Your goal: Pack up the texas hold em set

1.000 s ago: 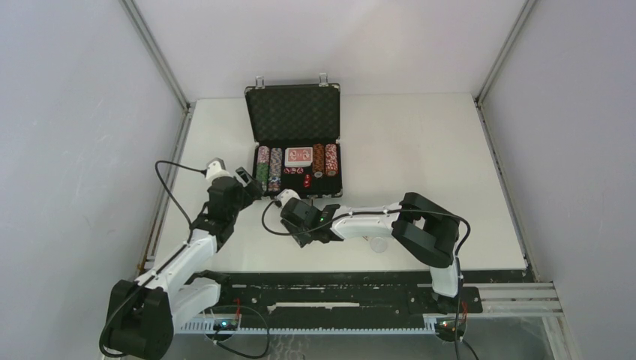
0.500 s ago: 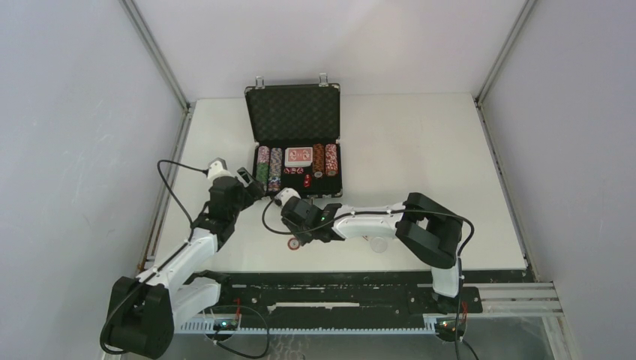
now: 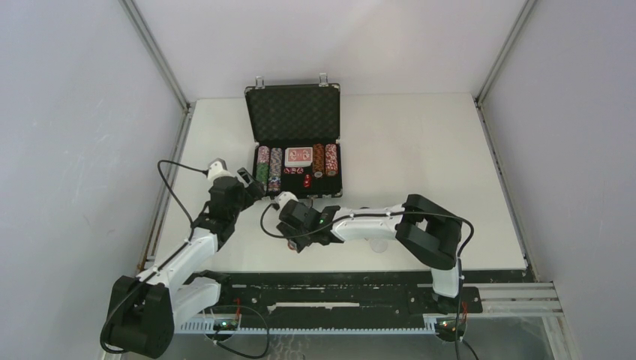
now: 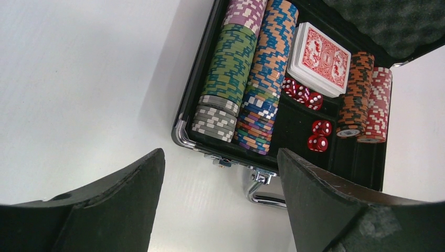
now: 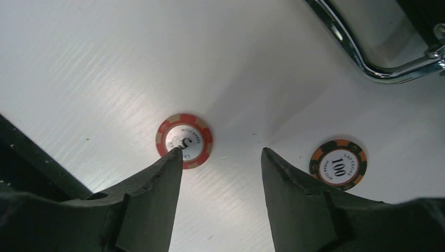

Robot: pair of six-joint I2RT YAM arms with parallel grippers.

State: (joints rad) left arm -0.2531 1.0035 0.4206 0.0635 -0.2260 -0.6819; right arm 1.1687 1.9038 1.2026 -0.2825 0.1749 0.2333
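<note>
Near the right gripper, only its wrist view shows chips.

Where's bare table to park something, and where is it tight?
Widest bare table lies right of the open case, out to the right edge. A narrower strip runs left of it. Crowded: in front of the handle, where the right gripper hovers near the red chip and black chip.

Both arms show white links and black joints; black cables loop off the wrists; fingers seem matte rubber.
</note>
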